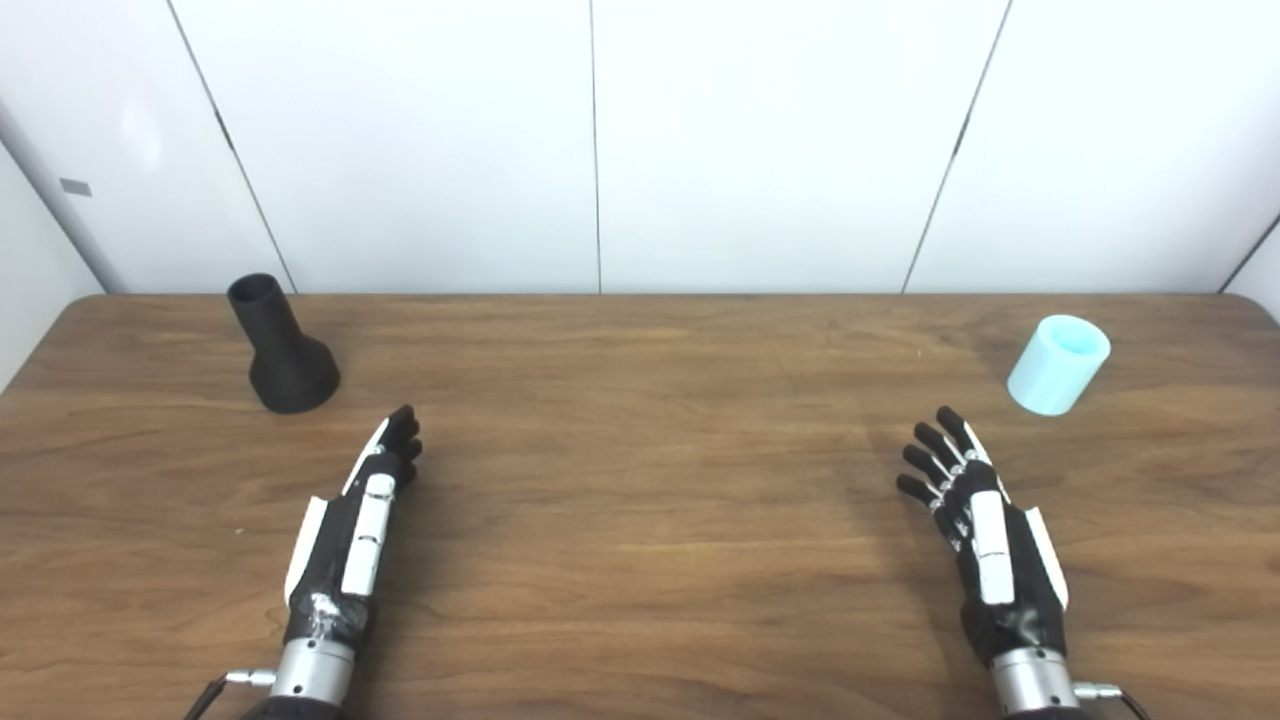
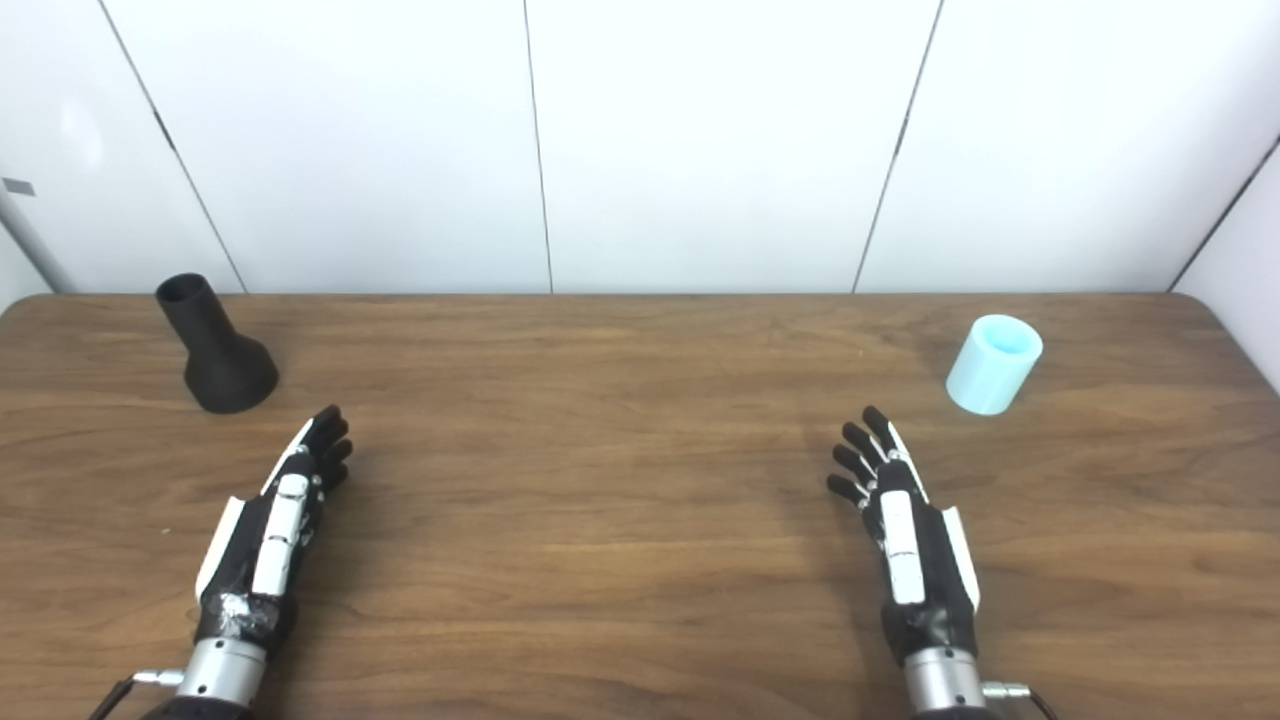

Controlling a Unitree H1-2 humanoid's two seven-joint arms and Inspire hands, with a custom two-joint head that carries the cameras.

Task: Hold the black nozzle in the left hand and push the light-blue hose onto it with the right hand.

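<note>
— White wall panels (image 1: 600, 140) behind, wooden table (image 1: 640, 560) in front, nothing else on it but two parts. Worth checking before any move?

— Worth checking. Black nozzle (image 1: 284, 350) standing at far left near the back edge, wide base down, narrow mouth up and leaning a little away. Light-blue hose (image 1: 1058, 364), really a short stubby sleeve, standing at far right, well apart from the nozzle.

— And the hands?

— Both empty, both over the near half of the table. Left hand (image 1: 355, 530) stretched flat, edge-on, fingers close together, aimed to the right of the nozzle and short of it. Right hand (image 1: 975, 520) with fingers fanned apart, near the hose, not touching.

— Likely trouble?

— Probably tipping. Could knock the nozzle over by brushing its narrow neck, then chase it as it rolls. Could shove the light sleeve off the right edge with a clumsy close. Later, could jam the push by meeting the mouth at an angle.

— Any writing or brand marks?

— None readable on either part or on the hands.
</note>
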